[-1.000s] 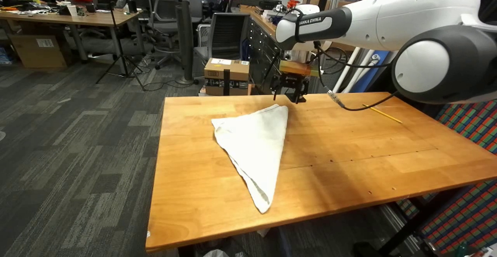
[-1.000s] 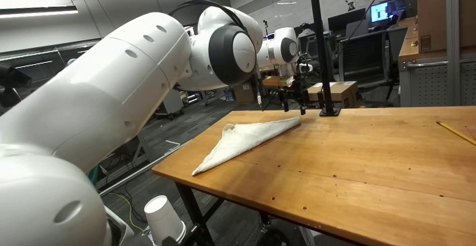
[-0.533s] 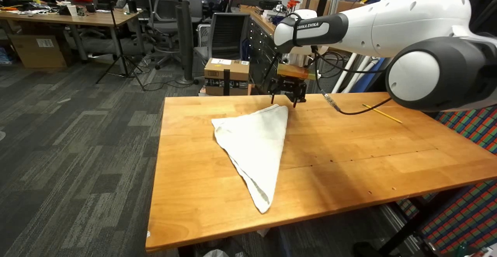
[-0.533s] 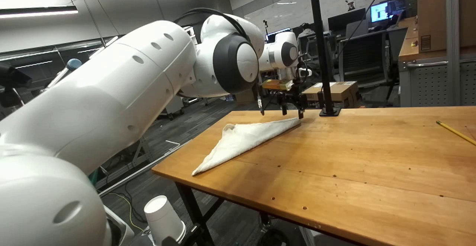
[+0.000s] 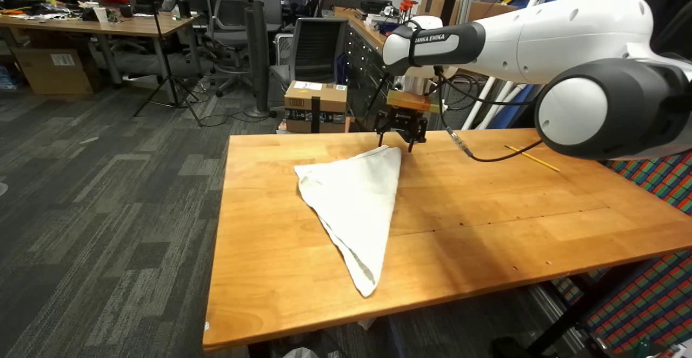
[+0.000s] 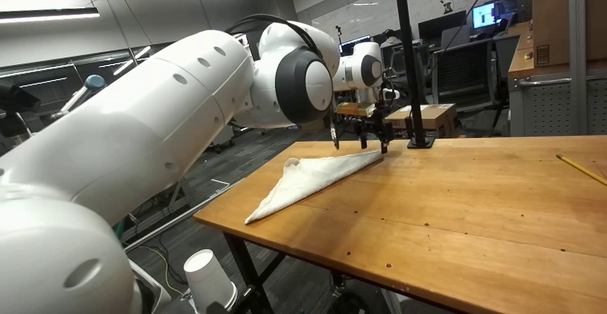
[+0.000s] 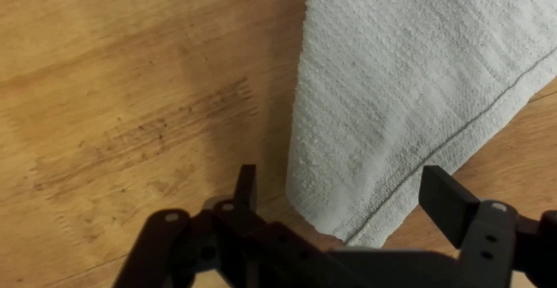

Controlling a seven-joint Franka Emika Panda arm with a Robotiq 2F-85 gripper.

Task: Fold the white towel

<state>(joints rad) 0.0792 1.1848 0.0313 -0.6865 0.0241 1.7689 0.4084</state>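
Read left to right in an exterior view, with the claw (image 5: 396, 144) as reference: a desk (image 5: 135, 26) stands well apart, to the far left of the claw and behind it. A black tripod (image 5: 171, 79) follows, also well apart, on the carpeted floor (image 5: 135, 250). A cardboard box (image 5: 300, 101) sits nearer, to the claw's left and beyond the edge of the table (image 5: 259, 250). The white towel (image 5: 351, 206) lies on the table, forward and to the left of the claw, in a roughly triangular form with layers visible along its left edge; its narrow end points away from the claw. The claw hangs over the table near the far edge, fingers directed down and spread apart. In the wrist view, left to right, one finger (image 7: 246, 183) appears against the tabletop, a seamed corner of the towel occupies the gap, and the opposite finger overlaps the seamed edge; contact with the cloth cannot be determined. In an exterior view, a black post (image 6: 408, 43) stands upright near the claw, to its right. Further right of the claw, a cable (image 5: 458, 141) loops below the white arm (image 5: 567, 39), and a yellow pencil (image 5: 538, 160) lies on the table, well apart.
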